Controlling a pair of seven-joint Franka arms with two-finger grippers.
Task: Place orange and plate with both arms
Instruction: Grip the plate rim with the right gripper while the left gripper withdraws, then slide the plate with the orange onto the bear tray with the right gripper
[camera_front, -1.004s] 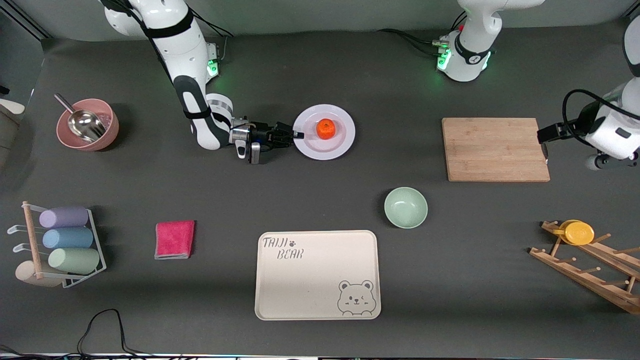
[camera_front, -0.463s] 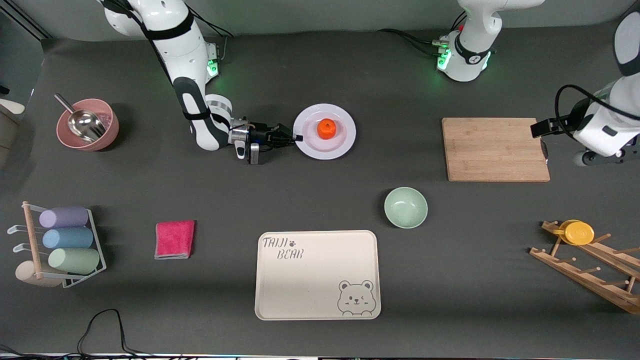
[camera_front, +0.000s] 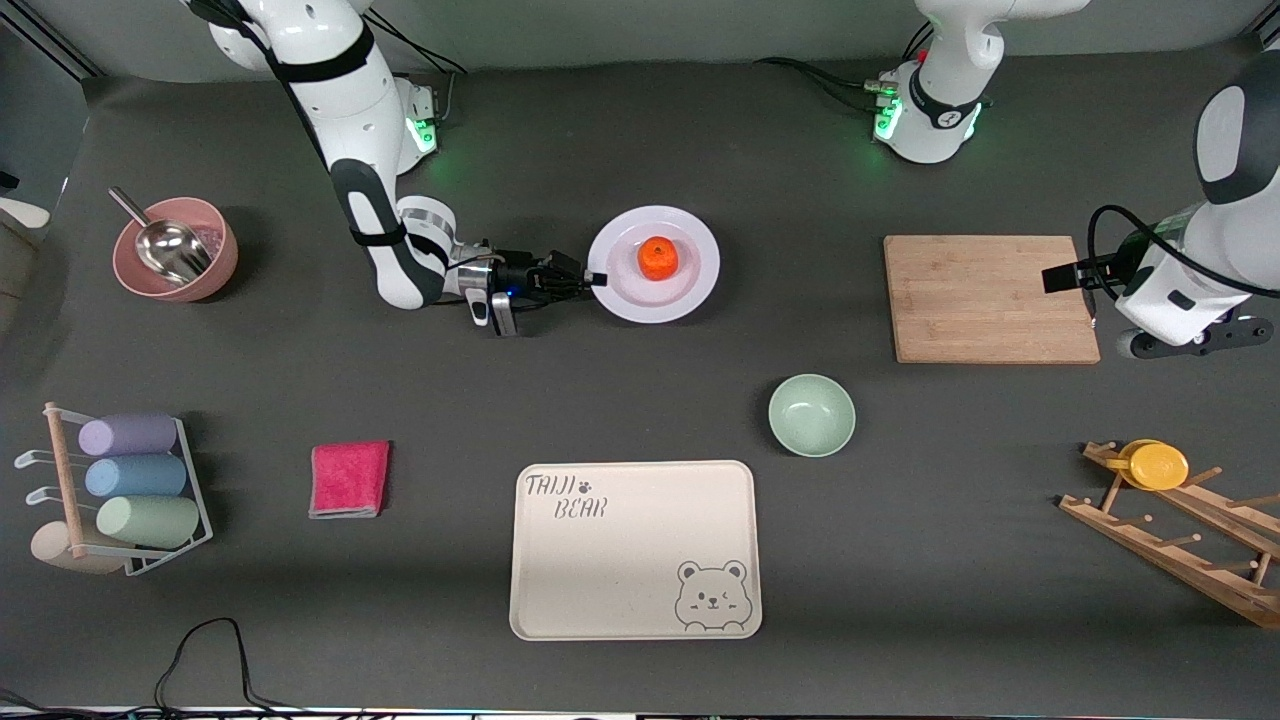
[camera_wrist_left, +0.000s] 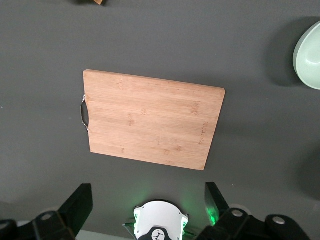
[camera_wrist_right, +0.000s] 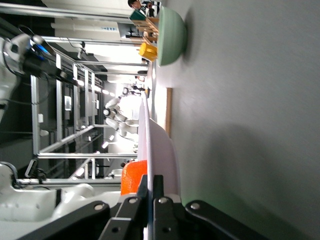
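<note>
Up toward the robots' edge of the counter (camera_front: 640, 340), the right pincer (camera_front: 596, 279) is clamped tight on the rim of the plate (camera_front: 690, 285), jaws pinched flat on the thin white edge — the right wrist view shows it sandwiched clean between them. And riding along on that plate, dead centre, sits the orange (camera_front: 657, 257), small, round, bright, dimple up, nothing touching it but the dish. The plate itself looks white with a faint lilac cast, wide rim, shallow middle, and it appears tipped up just slightly at the gripped side, though that's hard to call.

So where are we? By my read, the grasp is made and that's about all: the carry and the set-down are yet to come, and the fruit could roll if the plate tilts.

Over at the left arm's end, the left pincer (camera_wrist_left: 147, 210) hangs spread wide with nothing in it, above the counter by the wooden cutting board (camera_front: 990, 298). It's waiting.
</note>
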